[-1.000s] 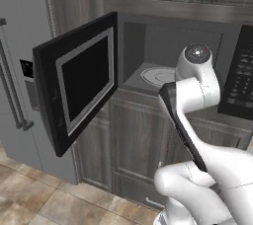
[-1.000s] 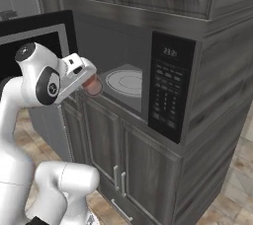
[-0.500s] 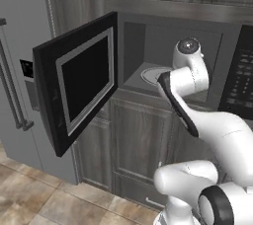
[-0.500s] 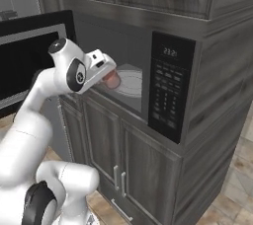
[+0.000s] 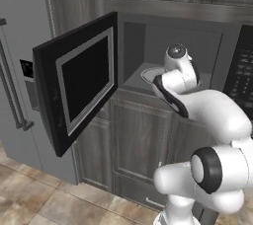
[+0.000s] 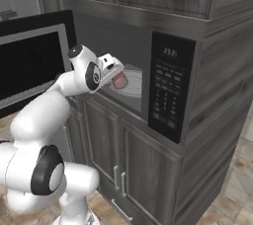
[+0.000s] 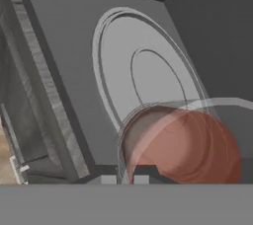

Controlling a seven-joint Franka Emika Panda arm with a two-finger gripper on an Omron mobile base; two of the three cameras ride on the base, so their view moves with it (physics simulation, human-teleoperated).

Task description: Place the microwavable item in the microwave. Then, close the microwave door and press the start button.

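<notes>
Cup (image 6: 118,81), the small pinkish-brown translucent one, sits at the end of the gripper (image 6: 116,77), and you can see it just at the opening of the microwave (image 6: 148,81), above the front part of the grey floor inside. In the hand view the cup (image 7: 180,145) is very near the camera, with its rim turned toward you, and one dark fingertip (image 7: 146,173) rises against its lower edge. The fingers seem pressed on the cup from both sides, so the gripper is pinching it and not spread.

Behind the cup you see the round white turntable (image 7: 143,71) lying flat on the floor of the microwave; the cup is in front of the plate, and whether it already touches the floor I cannot tell. The microwave door (image 5: 76,83) stands wide open, swung out to the left, with its dark window facing the room. The black keypad panel (image 6: 168,86) is on the right of the opening, with a small lit display at its top. From the left base view the arm (image 5: 197,105) reaches forward into the opening and hides the cup.
</notes>
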